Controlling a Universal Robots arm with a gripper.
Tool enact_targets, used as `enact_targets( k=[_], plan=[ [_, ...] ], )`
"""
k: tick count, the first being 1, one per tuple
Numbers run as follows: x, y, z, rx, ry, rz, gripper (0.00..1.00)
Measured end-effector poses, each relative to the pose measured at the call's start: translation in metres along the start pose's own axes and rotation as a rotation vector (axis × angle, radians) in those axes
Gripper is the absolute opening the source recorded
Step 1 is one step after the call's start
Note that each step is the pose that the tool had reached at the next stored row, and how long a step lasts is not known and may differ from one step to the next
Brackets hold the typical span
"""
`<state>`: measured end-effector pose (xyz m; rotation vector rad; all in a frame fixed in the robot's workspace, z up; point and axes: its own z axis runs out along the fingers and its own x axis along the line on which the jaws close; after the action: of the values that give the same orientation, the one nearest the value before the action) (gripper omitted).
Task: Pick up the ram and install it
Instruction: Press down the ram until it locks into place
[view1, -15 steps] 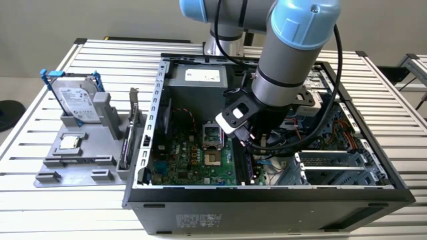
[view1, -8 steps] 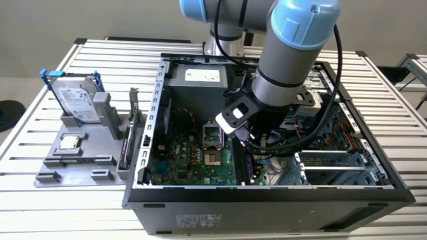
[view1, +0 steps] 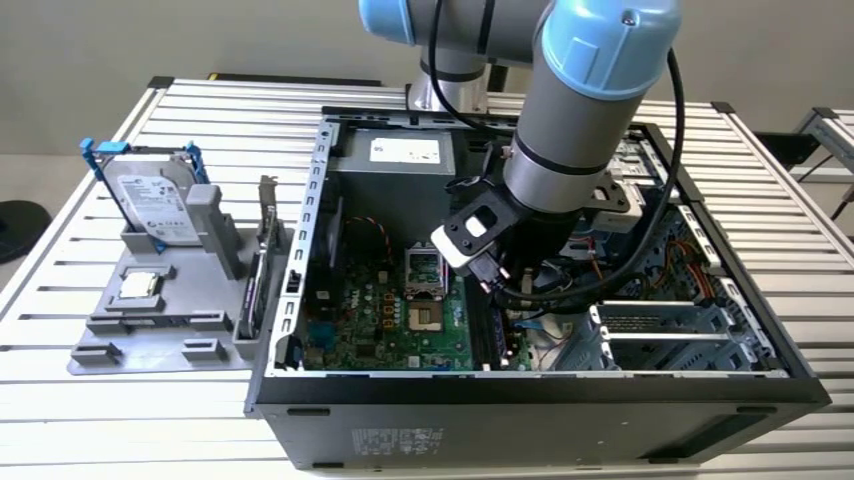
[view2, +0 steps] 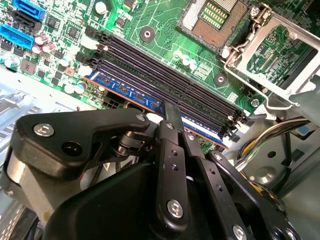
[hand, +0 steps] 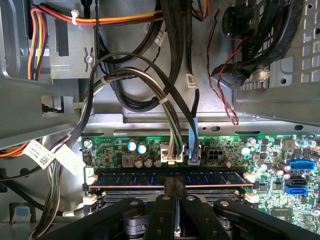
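Black gripper (view2: 170, 117) linkages — matte metal bars with bright screw heads — are seen nearest the lens in both wrist views, and the fingers (hand: 170, 186) are closed on the ram (hand: 172, 177) at its middle. In the second wrist view the ram (view2: 127, 92) is seen as a thin blue stick with an orange contact edge, its long axis running from 10 o'clock to 4 o'clock, parallel to the black slots (view2: 165, 80) beside it. It is held directly beneath the gripper, in or right at the outermost slot; whether it is fully seated cannot be told. White latches (hand: 90, 178) are seen at the slot ends. In the exterior view the gripper (view1: 514, 285) is reached down into the open case (view1: 534, 385) at 3 o'clock of the green motherboard (view1: 387, 320) — glossy, studded with small capacitors.
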<state>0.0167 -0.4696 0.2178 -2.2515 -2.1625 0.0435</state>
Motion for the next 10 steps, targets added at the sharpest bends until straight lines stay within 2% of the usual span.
enact_targets(
  k=[10],
  plan=[
    [0.0000,0.0000,0.0000,0.0000,0.0003,0.000,0.00]
  ],
)
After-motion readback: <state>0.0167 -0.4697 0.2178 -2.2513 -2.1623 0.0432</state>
